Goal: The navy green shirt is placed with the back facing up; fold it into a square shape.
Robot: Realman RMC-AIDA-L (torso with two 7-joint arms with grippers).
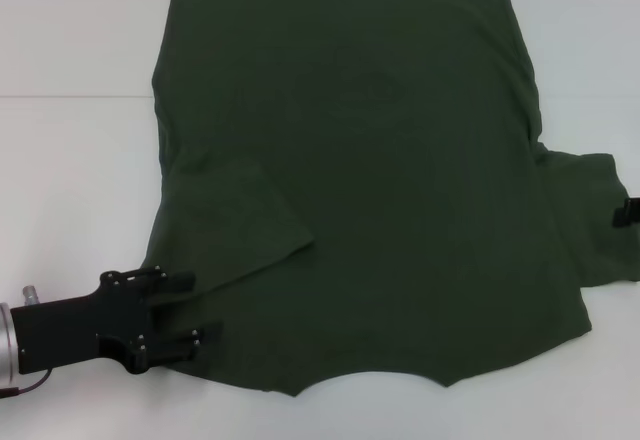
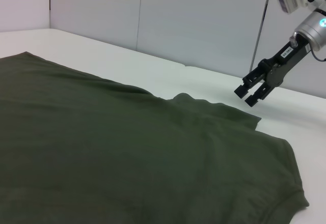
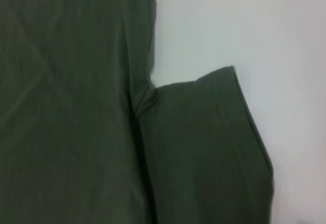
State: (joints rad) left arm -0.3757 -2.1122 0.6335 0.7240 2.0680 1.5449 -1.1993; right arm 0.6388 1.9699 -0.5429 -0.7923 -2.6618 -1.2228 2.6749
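The navy green shirt [image 1: 380, 180] lies flat on the white table [image 1: 70, 180], plain side up, with its collar edge near me and its hem far. Its left sleeve [image 1: 235, 220] is folded in over the body. The right sleeve [image 1: 595, 220] sticks out sideways and also shows in the right wrist view as the sleeve [image 3: 204, 147]. My left gripper [image 1: 200, 308] is open at the shirt's near left corner, its fingers above the cloth's edge. My right gripper [image 2: 248, 94] hovers open just above the right sleeve, holding nothing; in the head view only a sliver of the right gripper [image 1: 626, 211] shows.
A grey wall [image 2: 193, 20] rises behind the table's far edge. Bare white tabletop [image 3: 244, 25] surrounds the shirt on all sides.
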